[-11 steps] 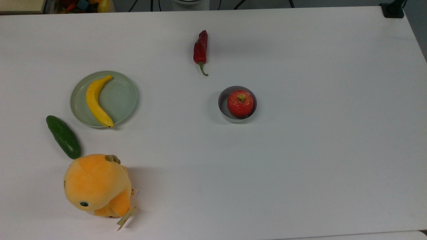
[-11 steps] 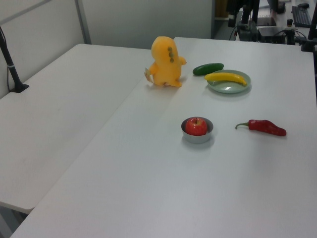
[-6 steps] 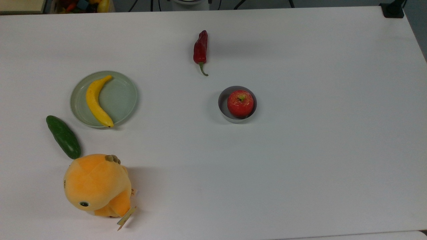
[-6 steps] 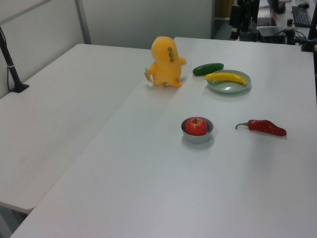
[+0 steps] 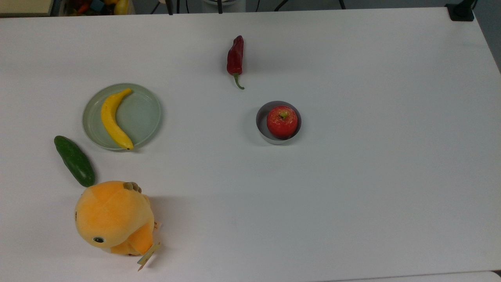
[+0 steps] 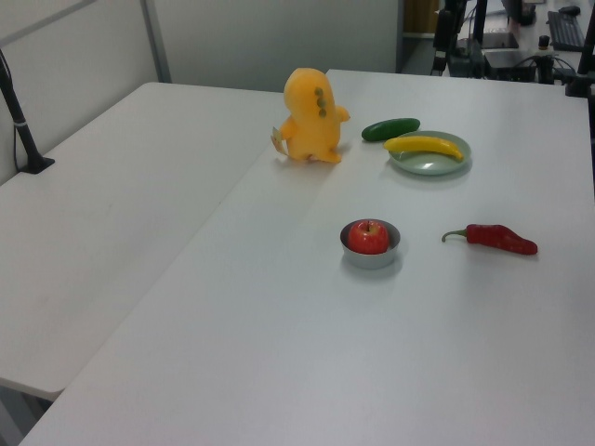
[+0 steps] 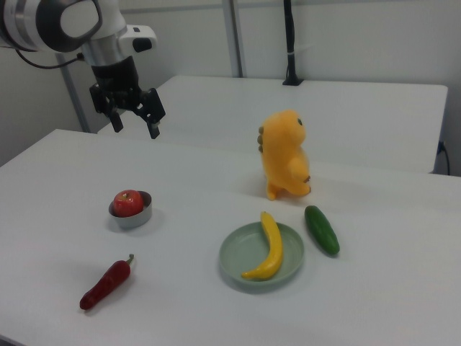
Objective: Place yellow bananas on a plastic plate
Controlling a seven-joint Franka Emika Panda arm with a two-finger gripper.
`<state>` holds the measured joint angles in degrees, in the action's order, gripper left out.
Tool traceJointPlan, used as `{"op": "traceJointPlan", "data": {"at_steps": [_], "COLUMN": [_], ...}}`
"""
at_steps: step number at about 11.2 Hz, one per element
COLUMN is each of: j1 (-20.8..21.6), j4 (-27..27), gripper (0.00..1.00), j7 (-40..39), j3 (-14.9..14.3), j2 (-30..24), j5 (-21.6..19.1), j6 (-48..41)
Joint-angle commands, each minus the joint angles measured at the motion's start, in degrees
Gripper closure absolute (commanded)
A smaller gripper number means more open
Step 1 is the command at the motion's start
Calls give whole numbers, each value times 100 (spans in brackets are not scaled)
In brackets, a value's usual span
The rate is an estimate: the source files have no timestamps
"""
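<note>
Raised above the table's far side in the right view, the gripper [image 7: 134, 117] hangs with fingers spread and apparently empty. Well apart, toward the right view's lower right, the yellow banana [image 7: 269, 246] already lies across the plastic plate [image 7: 245, 256], its long axis spanning the dish.

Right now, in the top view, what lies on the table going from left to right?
Cucumber → orange plush toy and plastic plate holding the yellow banana, which overlap in the top view's left-right span → red chili pepper → grey metal bowl holding the red apple.
</note>
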<state>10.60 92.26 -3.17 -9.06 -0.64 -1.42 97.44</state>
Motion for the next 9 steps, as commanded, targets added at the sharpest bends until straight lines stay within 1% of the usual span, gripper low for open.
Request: {"op": "traceJointPlan", "data": {"at_steps": [1, 9], "j1": [100, 91], "j4": [117, 134], "gripper": [0, 0], "j7": [-105, -70], "j3": [-78, -70], "j2": [-129, -138], "j5": [54, 1], "j6": [47, 47]}}
